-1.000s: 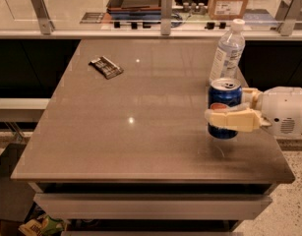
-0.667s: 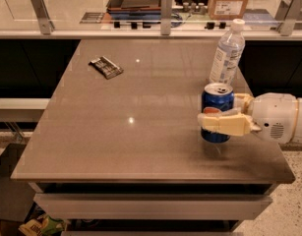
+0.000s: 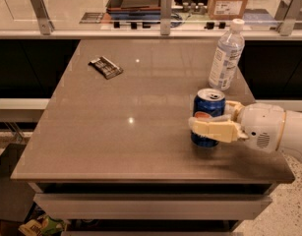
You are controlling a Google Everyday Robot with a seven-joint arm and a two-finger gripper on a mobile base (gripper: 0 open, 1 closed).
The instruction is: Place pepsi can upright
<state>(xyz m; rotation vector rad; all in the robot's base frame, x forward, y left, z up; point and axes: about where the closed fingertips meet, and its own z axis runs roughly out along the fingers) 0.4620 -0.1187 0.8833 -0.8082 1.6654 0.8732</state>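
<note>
The blue pepsi can (image 3: 207, 107) stands upright near the right side of the grey table (image 3: 116, 127), silver top up. My gripper (image 3: 209, 124) reaches in from the right with its cream fingers (image 3: 212, 130) closed around the can's middle. The can's base is at or just above the tabletop; I cannot tell if it touches. The white wrist housing (image 3: 261, 127) is just right of the can.
A clear plastic water bottle (image 3: 226, 55) with a white cap stands behind the can. A small dark snack packet (image 3: 105, 67) lies at the back left. A glass barrier with metal posts (image 3: 165, 6) runs along the far edge.
My gripper has moved left with the can in it, away from the table's right edge. The bottle and packet have not moved.
</note>
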